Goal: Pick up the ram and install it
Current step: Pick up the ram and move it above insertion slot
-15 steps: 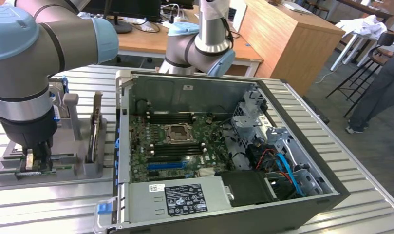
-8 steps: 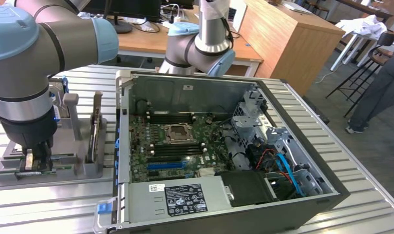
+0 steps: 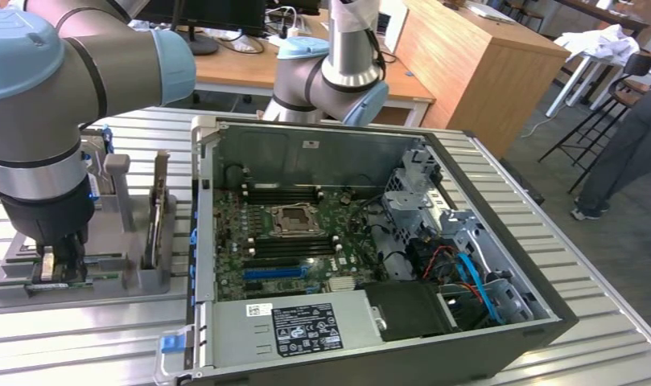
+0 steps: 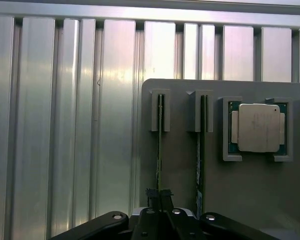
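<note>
In the wrist view the ram [image 4: 159,150] stands edge-on as a thin green stick in a slot of the grey holder [image 4: 182,170]. My gripper [image 4: 158,196] is shut on its near end, a dark finger on each side. A second stick [image 4: 200,150] stands in the neighbouring slot, untouched. In the exterior view my gripper [image 3: 62,264] reaches straight down onto the grey holder [image 3: 132,281] at the exterior view's left, with the green ram [image 3: 55,285] at its tips.
A silver-topped CPU [image 4: 258,127] sits in the holder beside the sticks. An upright expansion card [image 3: 154,225] stands in the holder. The open computer case [image 3: 518,310] shows its motherboard [image 3: 293,241]. A second arm [image 3: 331,72] stands behind. A person [image 3: 626,153] is at the right.
</note>
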Available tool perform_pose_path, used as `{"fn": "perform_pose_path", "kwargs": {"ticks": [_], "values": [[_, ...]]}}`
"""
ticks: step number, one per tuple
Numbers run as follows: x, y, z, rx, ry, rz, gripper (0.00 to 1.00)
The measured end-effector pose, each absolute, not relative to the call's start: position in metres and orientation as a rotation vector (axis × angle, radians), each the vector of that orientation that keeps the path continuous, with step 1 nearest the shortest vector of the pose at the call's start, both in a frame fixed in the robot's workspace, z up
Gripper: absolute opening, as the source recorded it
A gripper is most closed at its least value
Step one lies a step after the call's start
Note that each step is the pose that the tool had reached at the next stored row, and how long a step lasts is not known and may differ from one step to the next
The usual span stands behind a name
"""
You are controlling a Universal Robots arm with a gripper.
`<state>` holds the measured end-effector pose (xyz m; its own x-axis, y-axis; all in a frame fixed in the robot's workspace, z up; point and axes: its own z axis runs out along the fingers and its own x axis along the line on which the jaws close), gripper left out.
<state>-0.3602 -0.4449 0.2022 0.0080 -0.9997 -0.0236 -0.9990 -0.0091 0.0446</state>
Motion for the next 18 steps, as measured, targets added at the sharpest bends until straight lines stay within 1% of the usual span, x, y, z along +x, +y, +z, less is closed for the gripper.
{"fn": "perform_pose_path", "kwargs": {"ticks": [6,18], "values": [[-0.360,-0.445,0.207,2.219,-2.201,-0.075,0.12],[-0.360,-0.445,0.229,2.219,-2.200,-0.073,0.12]]}}
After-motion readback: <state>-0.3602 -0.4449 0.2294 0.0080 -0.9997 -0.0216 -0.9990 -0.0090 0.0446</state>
